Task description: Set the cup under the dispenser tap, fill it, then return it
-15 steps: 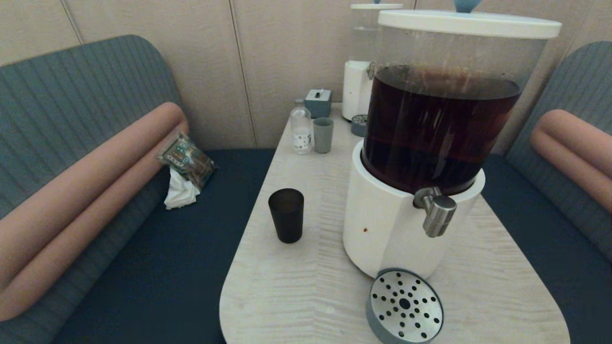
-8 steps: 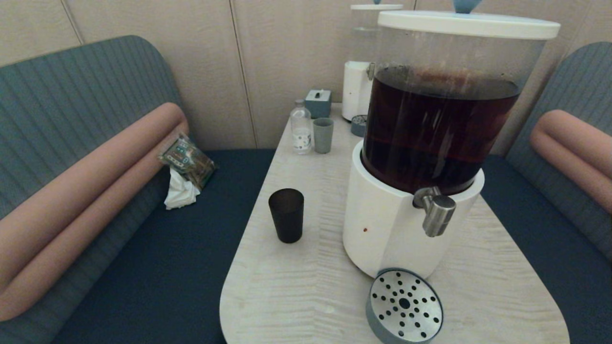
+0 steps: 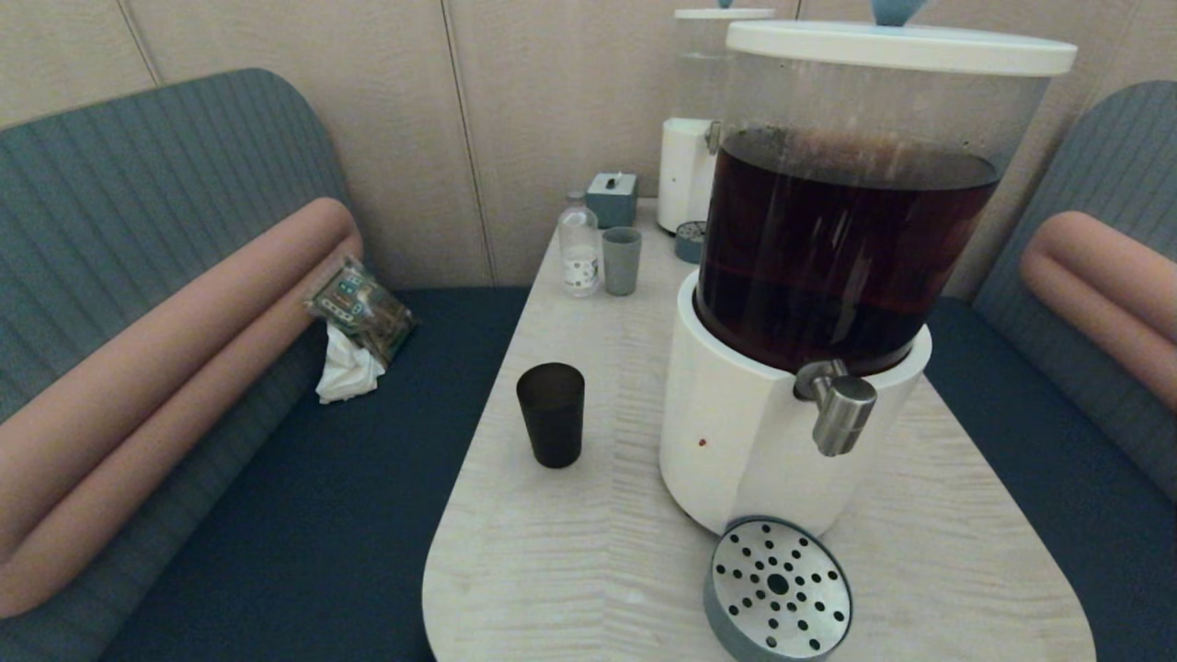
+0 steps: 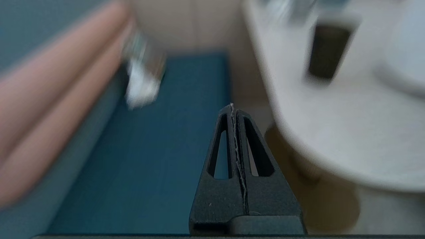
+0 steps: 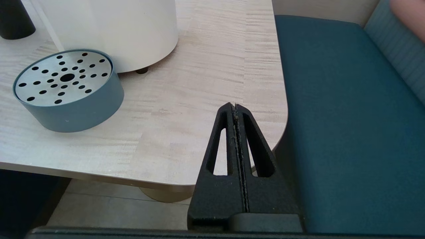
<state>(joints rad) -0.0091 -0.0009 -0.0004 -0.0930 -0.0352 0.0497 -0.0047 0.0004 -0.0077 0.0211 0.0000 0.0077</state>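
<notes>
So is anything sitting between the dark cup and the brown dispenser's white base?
No, head view shows only bare table between the cup and the base.

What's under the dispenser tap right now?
Only the drip tray with its perforated steel top, on the table. Nothing stands on it. The cup is still left of the dispenser. Inside the tray is hidden.

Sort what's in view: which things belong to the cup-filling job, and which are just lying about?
Job:
cup
tap
drip tray
left gripper, shut
right gripper, shut

Lying about:
grey-green cup
bottle
far dispenser
</notes>
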